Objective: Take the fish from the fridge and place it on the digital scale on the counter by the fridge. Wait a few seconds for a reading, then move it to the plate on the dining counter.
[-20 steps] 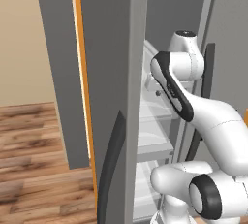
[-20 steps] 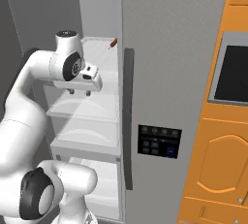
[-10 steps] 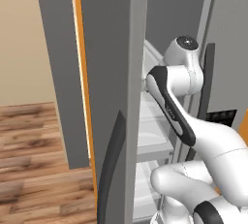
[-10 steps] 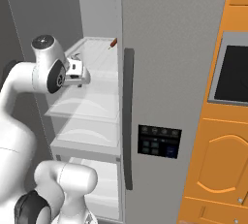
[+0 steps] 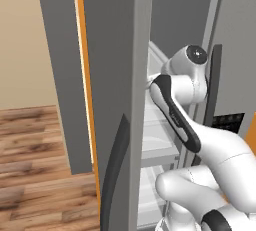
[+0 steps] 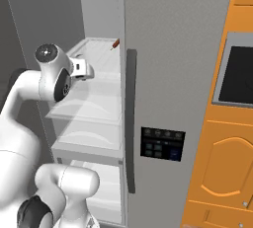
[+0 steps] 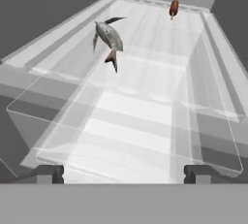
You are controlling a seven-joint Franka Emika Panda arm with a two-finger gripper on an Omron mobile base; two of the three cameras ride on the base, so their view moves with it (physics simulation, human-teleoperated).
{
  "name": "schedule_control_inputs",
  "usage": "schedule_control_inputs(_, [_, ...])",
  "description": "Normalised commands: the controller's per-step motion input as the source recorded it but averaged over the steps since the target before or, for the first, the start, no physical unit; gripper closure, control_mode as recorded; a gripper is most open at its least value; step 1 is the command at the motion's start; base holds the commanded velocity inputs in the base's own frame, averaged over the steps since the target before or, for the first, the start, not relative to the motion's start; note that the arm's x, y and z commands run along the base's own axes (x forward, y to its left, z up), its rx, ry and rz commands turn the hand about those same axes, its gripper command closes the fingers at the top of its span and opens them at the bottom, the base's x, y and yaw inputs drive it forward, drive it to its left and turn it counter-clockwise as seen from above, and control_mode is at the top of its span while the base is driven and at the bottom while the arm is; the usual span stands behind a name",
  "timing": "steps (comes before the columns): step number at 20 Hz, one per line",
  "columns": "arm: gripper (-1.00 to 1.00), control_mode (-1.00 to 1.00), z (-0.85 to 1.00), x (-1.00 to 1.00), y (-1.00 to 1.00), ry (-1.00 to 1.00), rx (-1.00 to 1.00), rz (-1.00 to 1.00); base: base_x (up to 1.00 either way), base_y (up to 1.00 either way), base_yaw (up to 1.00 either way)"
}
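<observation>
Jaws just spread wide, nothing held — our gripper has swung into the open fridge. Fish lies far-left on the upper shelf, well apart — next we'd reach in and grab it.

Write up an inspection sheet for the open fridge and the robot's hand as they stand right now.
Surface: white fridge shelf, ribbed and see-through, with a raised rim.
Job's things: fish, grey with a reddish tail, lies on the shelf toward the back left in the hand view, untouched. The fridge has its left door swung open and its right door closed.
Clutter: small reddish-brown item at the shelf's back edge; too small to identify.
Grippers: gripper open, empty, fingertips wide apart at the shelf's front, well short of the fish.
Cables: nothing seen.
Surroundings: wood floor, beige wall, orange cabinets with a dark built-in panel, control panel on the right door.
</observation>
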Motion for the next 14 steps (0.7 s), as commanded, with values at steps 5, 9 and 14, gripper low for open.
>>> schedule_control_inputs(5, [-1.0, -1.0, 0.5, 0.46, 0.08, 0.0, 0.0, 0.01, 0.0, 0.0, 0.0])
schedule_control_inputs(9, [-1.0, -1.0, 0.24, 0.52, 0.11, 0.0, 0.0, 0.01, 0.0, 0.0, 0.0])
schedule_control_inputs(14, [-1.0, -1.0, 0.01, 0.42, 0.28, 0.0, 0.0, 0.05, 0.0, 0.0, 0.0])
